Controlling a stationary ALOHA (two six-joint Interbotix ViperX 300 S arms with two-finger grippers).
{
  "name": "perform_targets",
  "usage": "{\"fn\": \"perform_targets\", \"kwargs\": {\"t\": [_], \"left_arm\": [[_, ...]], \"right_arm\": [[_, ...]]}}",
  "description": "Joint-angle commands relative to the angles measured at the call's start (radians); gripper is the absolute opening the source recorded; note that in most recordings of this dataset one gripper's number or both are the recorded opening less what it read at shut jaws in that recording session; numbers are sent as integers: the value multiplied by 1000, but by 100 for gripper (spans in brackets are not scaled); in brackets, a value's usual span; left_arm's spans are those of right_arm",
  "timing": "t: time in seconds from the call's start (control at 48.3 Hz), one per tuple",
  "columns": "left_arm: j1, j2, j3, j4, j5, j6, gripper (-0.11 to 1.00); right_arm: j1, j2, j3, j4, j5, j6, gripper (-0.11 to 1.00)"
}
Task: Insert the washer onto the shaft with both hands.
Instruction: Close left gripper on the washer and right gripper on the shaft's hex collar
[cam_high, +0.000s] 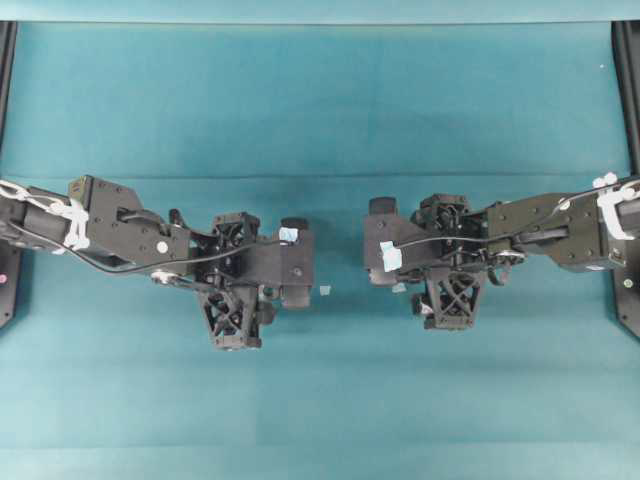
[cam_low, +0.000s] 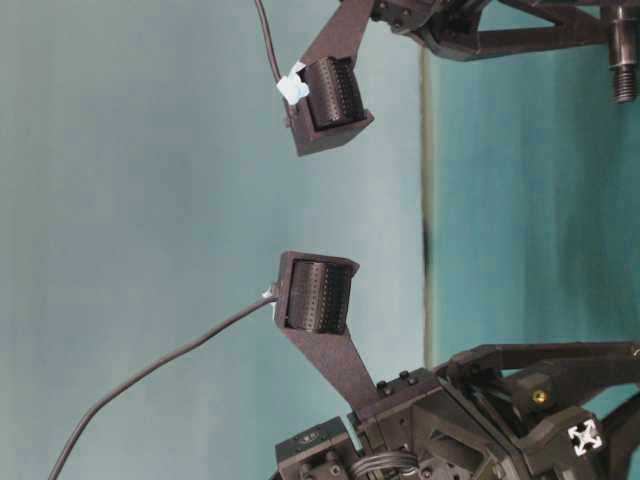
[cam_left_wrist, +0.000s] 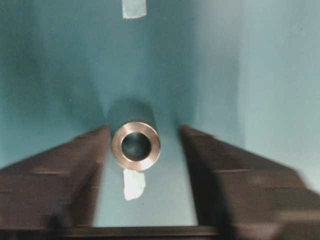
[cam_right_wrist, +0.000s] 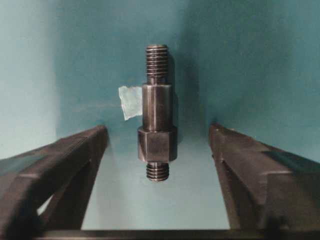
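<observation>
Left tool (cam_left_wrist: 145, 165) jaws apart, washer (cam_left_wrist: 136, 146) between them on the table (cam_left_wrist: 50, 75), a gap showing at 3 o'clock. Right tool (cam_right_wrist: 157, 165) likewise apart, straddling the shaft (cam_right_wrist: 157, 131), which lies along 12–6. Advice: close squarely on the washer's rim and the shaft's hex collar, leaving a threaded end free.

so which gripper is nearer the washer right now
Left. The washer sits between the left gripper jaws, not yet clamped. The right gripper straddles the shaft instead.

Silvery washer (cam_left_wrist: 135, 146) on teal cloth, hole visible; dark threaded shaft (cam_right_wrist: 157, 129) lying flat
</observation>
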Motion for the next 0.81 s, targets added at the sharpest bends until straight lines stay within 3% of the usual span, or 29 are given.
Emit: {"fn": "perform_targets", "kwargs": {"t": [0.0, 0.083, 0.249, 0.787], "left_arm": [[-6, -5, -3, 0, -3, 3, 45], [-5, -6, -3, 0, -3, 5, 37], [-5, -8, -2, 0, -3, 6, 37], [-6, -9, 2, 0, -6, 6, 37]], "right_arm": [[-9, 6, 0, 2, 3, 6, 34], [-14, 6, -2, 0, 5, 6, 24], [-20, 6, -2, 0, 5, 3, 12], [-55, 5, -2, -5, 9, -8, 7]]}}
